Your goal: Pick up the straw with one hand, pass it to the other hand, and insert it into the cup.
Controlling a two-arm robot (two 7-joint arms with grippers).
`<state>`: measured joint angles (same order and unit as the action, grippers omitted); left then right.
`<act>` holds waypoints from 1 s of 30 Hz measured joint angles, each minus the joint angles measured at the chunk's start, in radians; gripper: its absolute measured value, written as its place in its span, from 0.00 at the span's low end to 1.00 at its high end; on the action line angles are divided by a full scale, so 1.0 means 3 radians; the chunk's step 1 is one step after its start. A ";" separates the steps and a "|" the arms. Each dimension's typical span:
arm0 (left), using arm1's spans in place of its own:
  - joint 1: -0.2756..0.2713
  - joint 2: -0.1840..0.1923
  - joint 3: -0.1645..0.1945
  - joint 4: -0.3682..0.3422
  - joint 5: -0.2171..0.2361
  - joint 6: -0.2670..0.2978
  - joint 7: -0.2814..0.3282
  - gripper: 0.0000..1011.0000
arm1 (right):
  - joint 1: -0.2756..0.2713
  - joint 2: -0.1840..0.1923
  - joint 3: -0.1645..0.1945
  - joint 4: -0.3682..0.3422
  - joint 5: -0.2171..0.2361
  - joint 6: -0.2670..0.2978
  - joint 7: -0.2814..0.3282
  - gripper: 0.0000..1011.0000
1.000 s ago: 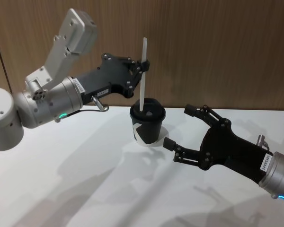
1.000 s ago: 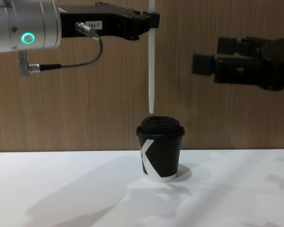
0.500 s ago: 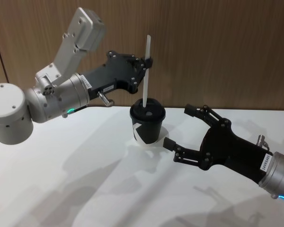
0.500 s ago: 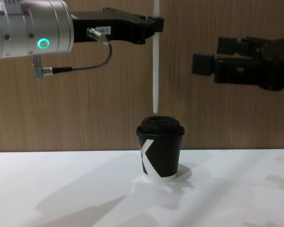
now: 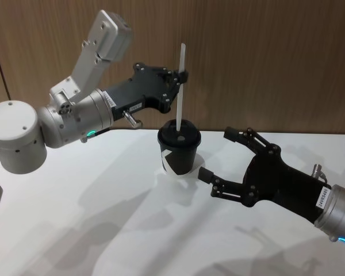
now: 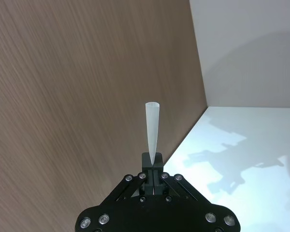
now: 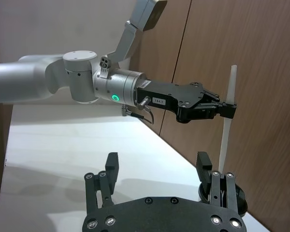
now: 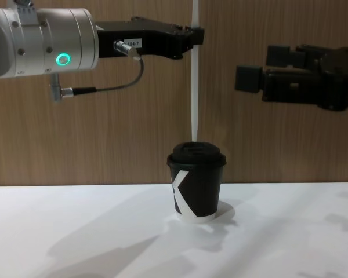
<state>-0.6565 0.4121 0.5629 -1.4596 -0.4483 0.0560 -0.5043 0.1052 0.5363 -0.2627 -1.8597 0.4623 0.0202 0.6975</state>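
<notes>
The right hand (image 5: 221, 161) hovers spread open, nearest, just right of the cup (image 5: 179, 149) on the white bench (image 5: 92, 230). Beyond it, the left hand (image 5: 181, 76) pinches the straw (image 5: 180, 86) upright, tip just above the lid.

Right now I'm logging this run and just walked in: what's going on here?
The left gripper, shut on the straw, holds it nearly upright over the cup on the white table. In the chest view the straw's lower tip sits just above the lid, not yet inserted. The right gripper hovers open beside the cup, holding nothing.
</notes>
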 joint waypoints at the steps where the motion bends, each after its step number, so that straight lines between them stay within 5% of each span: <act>1: 0.0000 0.0000 0.0000 0.0000 0.0000 0.0000 0.0000 0.01 | 0.0000 0.0000 0.0000 0.0000 0.0000 0.0000 0.0000 0.99; 30: -0.0029 -0.0142 -0.0060 0.0199 -0.0001 0.0084 -0.0078 0.01 | 0.0000 0.0000 0.0000 0.0000 0.0000 0.0000 0.0000 0.99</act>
<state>-0.6652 0.3694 0.5449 -1.3998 -0.4487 0.0811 -0.5277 0.1052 0.5364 -0.2628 -1.8597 0.4623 0.0202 0.6976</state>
